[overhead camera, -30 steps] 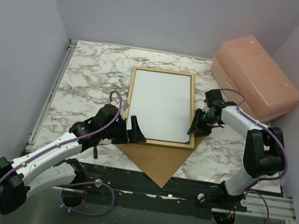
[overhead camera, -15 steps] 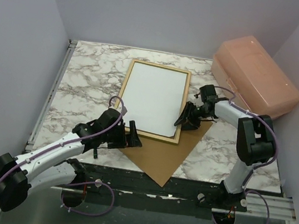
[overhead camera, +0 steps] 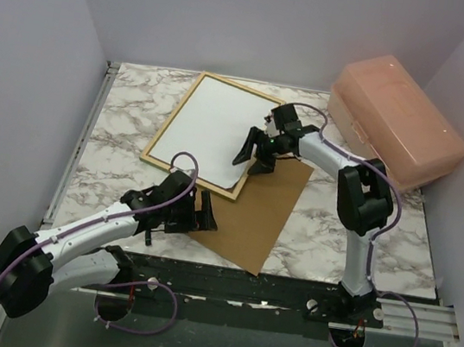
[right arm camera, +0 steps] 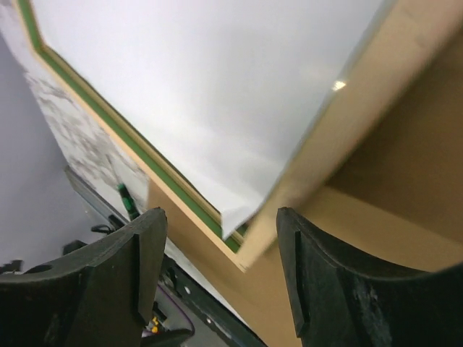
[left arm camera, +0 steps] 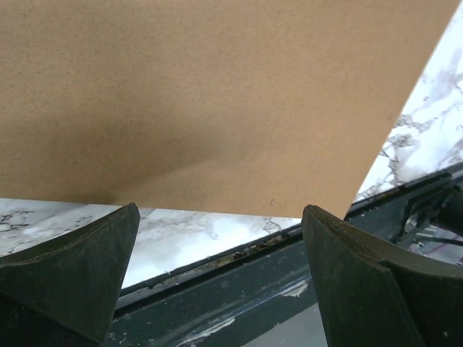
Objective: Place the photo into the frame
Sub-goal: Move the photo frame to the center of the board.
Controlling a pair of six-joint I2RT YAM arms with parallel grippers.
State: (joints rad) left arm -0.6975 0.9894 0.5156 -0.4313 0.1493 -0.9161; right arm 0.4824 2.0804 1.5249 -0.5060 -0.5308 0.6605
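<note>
Marble tabletop (overhead camera: 126,123): right arm (overhead camera: 330,158) stretches toward the far edge, right pincer (overhead camera: 251,161) parted, released beside the frame (overhead camera: 172,115); left pincer (overhead camera: 205,212) gapes, empty.

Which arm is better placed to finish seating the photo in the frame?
Right. The right gripper hovers open over a corner of the photo, at the frame rail. The left gripper sits open by the brown board, away from the frame.
</note>
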